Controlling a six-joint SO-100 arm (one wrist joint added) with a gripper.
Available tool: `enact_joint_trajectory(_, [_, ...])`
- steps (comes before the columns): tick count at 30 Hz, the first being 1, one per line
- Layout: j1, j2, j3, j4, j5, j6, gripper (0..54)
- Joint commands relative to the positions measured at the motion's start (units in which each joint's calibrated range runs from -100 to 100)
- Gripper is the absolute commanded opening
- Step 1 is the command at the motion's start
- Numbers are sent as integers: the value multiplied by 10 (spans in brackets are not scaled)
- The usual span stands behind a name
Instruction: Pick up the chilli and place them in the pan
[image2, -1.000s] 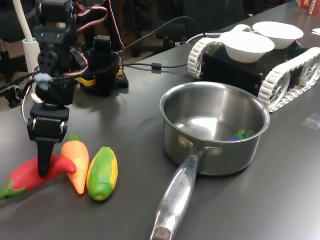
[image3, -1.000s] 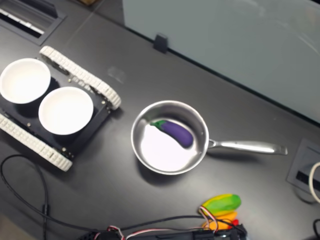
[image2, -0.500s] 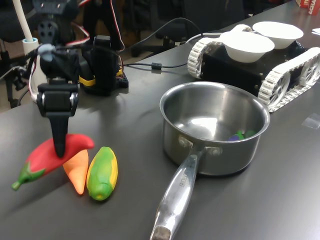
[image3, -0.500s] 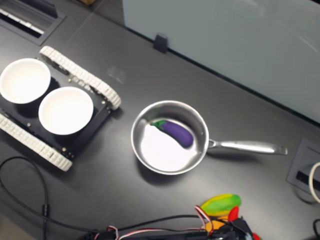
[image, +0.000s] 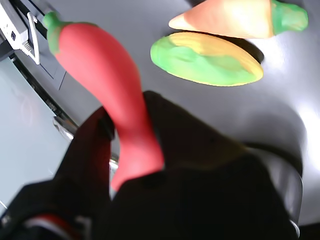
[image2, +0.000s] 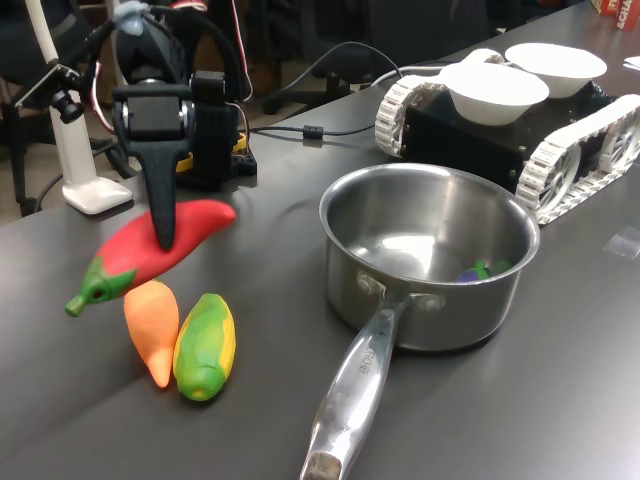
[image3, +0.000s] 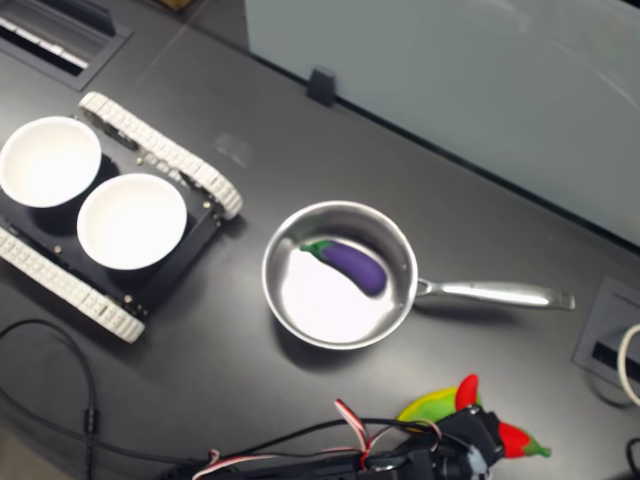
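Dark bench (image2: 560, 400) carries the pan (image2: 430, 262), well apart from the jaws; the gripper (image2: 163, 222) hangs above the bench, jaws pinching the chilli (image2: 150, 250) aloft over carrot (image2: 151, 327) and corn (image2: 205, 345).

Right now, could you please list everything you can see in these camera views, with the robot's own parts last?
Glossy red toy chilli: one, red with green stem, lifted off the table, clamped in the gripper.
Orange toy carrot: one, lying on the dark table.
Green-and-yellow toy corn: one, beside the carrot.
Shiny stainless-steel pan: one, mid-table.
Purple toy eggplant: one, inside the pan.
White bowls: two, on the tracked vehicle.
Black tracked vehicle: one, white treads, at the second exterior view's left.
Black gripper: one, closed on the chilli.
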Motion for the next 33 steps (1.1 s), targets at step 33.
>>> enact_joint_trajectory(33, [-114,-271,195,-89,-46,-134,0])
